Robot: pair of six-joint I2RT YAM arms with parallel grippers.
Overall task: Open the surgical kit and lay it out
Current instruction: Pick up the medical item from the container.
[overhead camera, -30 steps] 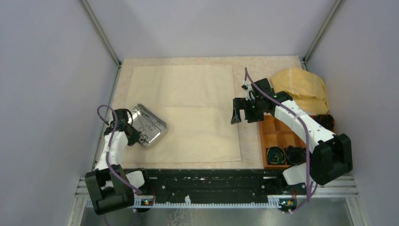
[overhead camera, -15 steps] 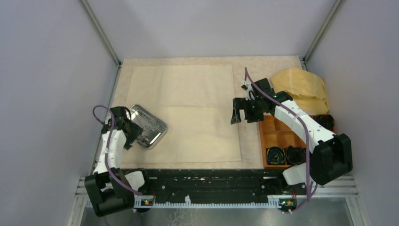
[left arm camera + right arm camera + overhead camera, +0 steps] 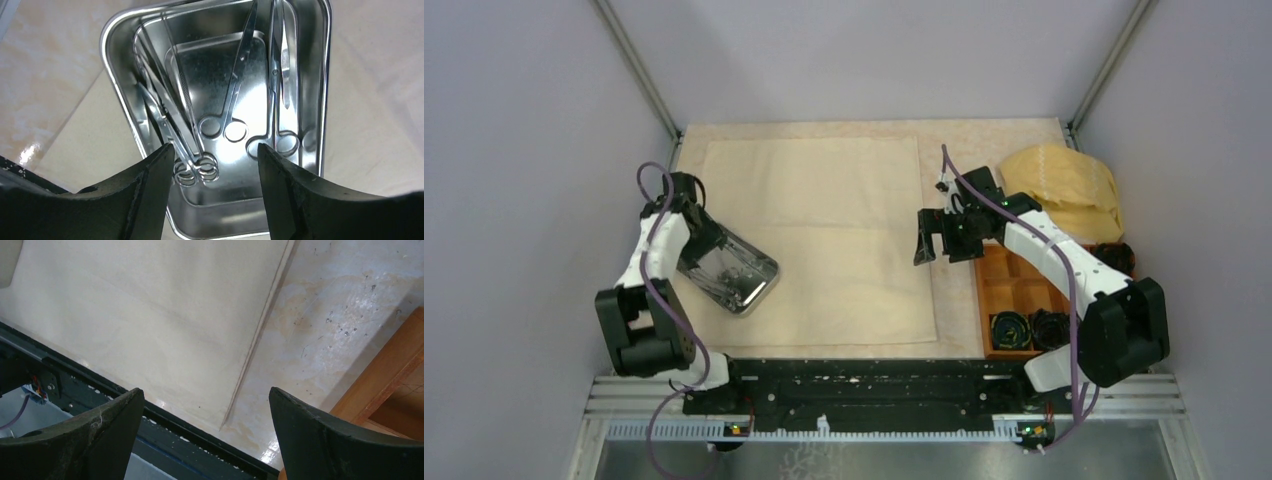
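Observation:
The pale cream cloth sheet (image 3: 824, 220) lies spread flat on the table. A shiny steel tray (image 3: 762, 272) rests on its left edge. In the left wrist view the tray (image 3: 112, 65) holds scissors (image 3: 235, 95), a second pair (image 3: 274, 100), tweezers (image 3: 285, 65) and more slim steel tools (image 3: 165, 112) along its left side. My left gripper (image 3: 706, 248) hangs open just above the tray's handle end (image 3: 215, 150), with nothing between its fingers. My right gripper (image 3: 922, 248) hovers open over the sheet's right edge (image 3: 204, 390), also holding nothing.
A mustard-yellow cloth (image 3: 1069, 190) is bunched at the back right. An orange compartment box (image 3: 1024, 295) with black coils (image 3: 1009, 328) sits under the right arm. Bare table (image 3: 320, 340) lies between sheet and box. The black base rail (image 3: 874, 385) runs along the near edge.
My left arm has swung from the tray's near side to its far-left side, and its gripper has gone from nearly shut to open. The right arm has not moved.

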